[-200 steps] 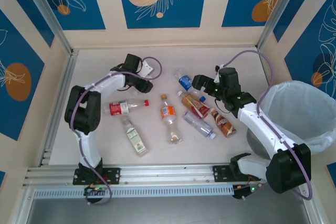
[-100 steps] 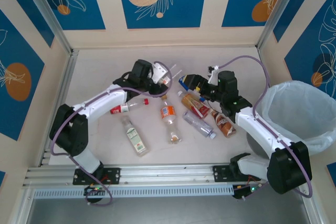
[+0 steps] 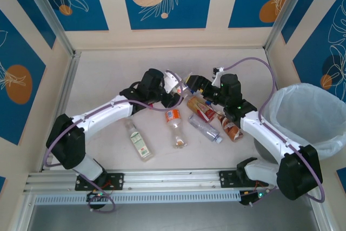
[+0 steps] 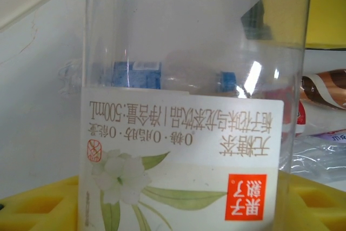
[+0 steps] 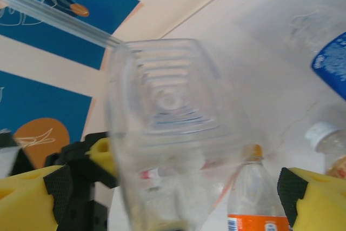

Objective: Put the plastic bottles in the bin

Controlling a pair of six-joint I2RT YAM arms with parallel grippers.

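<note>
Left hand (image 3: 174,89) grips a clear bottle (image 4: 189,106) half-closed, lifted above the desk (image 3: 108,74); right hand (image 3: 195,83) gapes wide about its base, not yet gripping; a handover, I judge; next, right closes, left lets go, then carry to the bin (image 3: 282,101) at far right.

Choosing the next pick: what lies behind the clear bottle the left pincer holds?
Through the floral-label bottle a blue-labelled bottle shows, lying on its side. The white label hides whatever sits lower behind it.
</note>
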